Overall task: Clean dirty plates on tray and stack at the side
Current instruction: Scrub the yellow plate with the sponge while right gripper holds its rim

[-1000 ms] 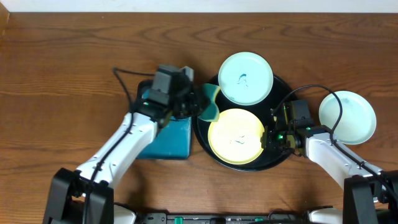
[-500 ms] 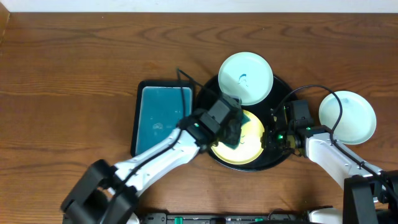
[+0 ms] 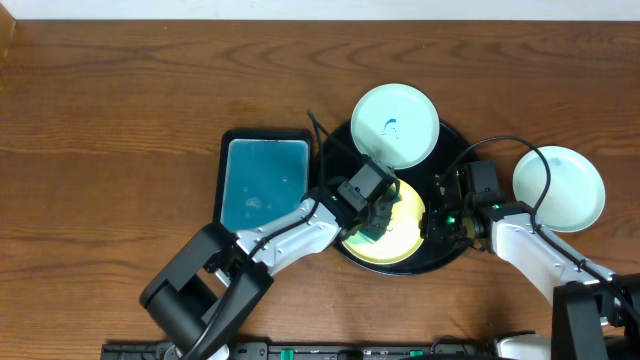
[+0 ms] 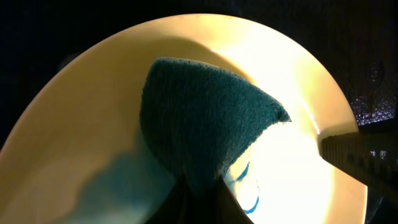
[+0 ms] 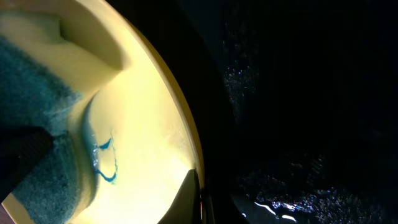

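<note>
Pressing a teal sponge [image 4: 199, 118] onto the yellow plate [image 3: 402, 246] in the near half of the tray [image 3: 455, 150], the left gripper [image 3: 376, 220] is clenched on the sponge. The right gripper [image 3: 437, 222] pinches that plate's rim at the tray's right side. One mint plate [image 3: 395, 125] sits at the tray's far edge. A second mint plate [image 3: 558, 187] lies off the tray, to its right. A rectangular tray [image 3: 262, 180] stands just left of it.

3 sm plates [image 3: 395, 125] – 2 trays [image 3: 452, 142] – 1 sponge [image 4: 199, 118]
</note>
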Controlling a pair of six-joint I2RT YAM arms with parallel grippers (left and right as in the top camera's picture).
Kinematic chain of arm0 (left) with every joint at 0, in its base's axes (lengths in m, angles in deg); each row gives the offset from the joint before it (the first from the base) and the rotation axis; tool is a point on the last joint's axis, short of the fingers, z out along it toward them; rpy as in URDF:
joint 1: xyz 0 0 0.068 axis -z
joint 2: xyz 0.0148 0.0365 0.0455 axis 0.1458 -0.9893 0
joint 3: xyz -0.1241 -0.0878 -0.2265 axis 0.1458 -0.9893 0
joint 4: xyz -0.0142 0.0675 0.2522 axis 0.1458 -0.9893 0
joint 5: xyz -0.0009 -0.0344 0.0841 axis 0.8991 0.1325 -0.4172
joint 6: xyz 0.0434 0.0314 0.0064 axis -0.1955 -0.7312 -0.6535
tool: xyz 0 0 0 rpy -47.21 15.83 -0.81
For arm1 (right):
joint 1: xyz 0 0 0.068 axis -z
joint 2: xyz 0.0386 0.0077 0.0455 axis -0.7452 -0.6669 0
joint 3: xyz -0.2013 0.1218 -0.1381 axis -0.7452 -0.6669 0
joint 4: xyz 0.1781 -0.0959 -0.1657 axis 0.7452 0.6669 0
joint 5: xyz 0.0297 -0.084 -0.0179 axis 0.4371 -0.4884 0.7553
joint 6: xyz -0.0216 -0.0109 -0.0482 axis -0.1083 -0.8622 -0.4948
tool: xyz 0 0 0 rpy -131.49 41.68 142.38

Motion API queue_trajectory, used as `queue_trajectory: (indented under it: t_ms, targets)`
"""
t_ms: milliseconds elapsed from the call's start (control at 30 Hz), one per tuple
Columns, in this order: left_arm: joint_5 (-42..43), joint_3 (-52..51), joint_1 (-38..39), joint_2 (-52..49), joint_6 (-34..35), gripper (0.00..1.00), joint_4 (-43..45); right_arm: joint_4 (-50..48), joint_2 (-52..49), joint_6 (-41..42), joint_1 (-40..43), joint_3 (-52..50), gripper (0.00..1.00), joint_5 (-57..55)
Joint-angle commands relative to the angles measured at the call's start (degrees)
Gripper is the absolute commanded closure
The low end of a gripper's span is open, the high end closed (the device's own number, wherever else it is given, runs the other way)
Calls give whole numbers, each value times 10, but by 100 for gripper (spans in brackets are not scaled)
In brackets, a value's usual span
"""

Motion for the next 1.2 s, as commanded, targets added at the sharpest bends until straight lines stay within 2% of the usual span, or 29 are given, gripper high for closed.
queue_trajectory:
  t_ms: [0, 167, 500, 633, 800, 1000, 1167]
  targets:
    - [5, 7, 3, -37, -11, 93, -1, 17, -14, -3, -8, -23, 99, -27]
    - [76, 7, 23, -42, -12, 93, 3, 17, -14, -3, -8, -23, 99, -27]
    - [156, 7, 77, -42, -12, 93, -5, 17, -14, -3, -8, -23, 99, -27]
    - [91, 7, 74, -41, -12, 93, -23, 17, -14, -3, -8, -23, 99, -27]
    - [-7, 7, 29, -41, -7, 93, -32, 17, -14, -3, -8, -23, 99, -27]
    - [-49, 7, -56, -41, 22, 93, -49, 21, -14, -3, -8, -23, 99, -27]
    - [-50, 7, -113, -41, 67, 92, -106, 21, -14, -3, -8, -23, 99, -27]
